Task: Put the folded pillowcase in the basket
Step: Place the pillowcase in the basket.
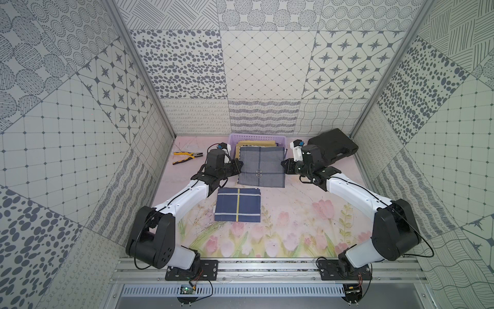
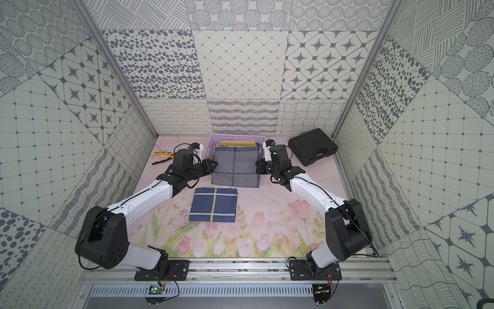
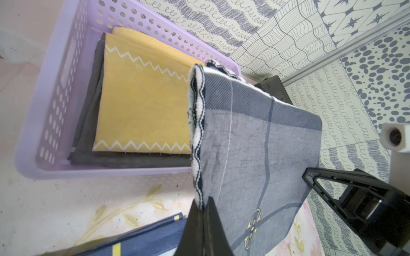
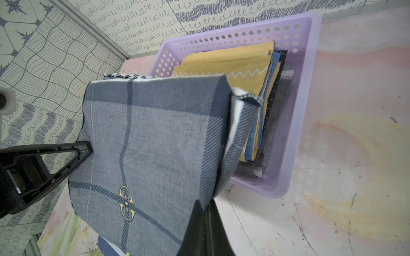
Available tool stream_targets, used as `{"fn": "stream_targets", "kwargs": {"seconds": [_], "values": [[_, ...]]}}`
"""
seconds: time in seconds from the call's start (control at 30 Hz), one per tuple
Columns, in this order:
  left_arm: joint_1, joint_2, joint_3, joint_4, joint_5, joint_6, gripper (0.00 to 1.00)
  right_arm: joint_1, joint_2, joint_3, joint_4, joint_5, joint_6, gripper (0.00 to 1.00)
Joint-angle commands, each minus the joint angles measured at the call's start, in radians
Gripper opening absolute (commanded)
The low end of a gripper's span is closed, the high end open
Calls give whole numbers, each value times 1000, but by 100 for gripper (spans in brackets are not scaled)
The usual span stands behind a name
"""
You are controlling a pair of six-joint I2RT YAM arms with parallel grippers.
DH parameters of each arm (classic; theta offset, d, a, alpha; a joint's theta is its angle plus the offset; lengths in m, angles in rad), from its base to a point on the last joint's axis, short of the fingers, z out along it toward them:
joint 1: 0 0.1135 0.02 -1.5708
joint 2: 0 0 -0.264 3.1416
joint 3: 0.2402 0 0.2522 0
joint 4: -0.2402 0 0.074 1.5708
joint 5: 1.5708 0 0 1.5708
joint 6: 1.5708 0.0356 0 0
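The left arm (image 1: 184,194) and right arm (image 1: 350,191) stretch forward from the near rail, with their wrists turned in toward each other. The left fingers (image 1: 235,166) and right fingers (image 1: 285,163) pinch opposite side edges of the folded grey pillowcase (image 1: 260,166). It is held raised above the surface (image 1: 294,214), with its far edge over the near rim of the lilac basket (image 1: 233,139).
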Motion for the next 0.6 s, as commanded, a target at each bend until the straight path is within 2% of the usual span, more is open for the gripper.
{"fn": "stream_targets", "kwargs": {"seconds": [0.0, 0.57], "values": [[43, 91, 90, 67, -3, 55, 0, -25, 57, 69, 64, -4, -16, 0], [121, 423, 386, 87, 59, 92, 0, -73, 387, 391, 101, -84, 2, 0]]}}
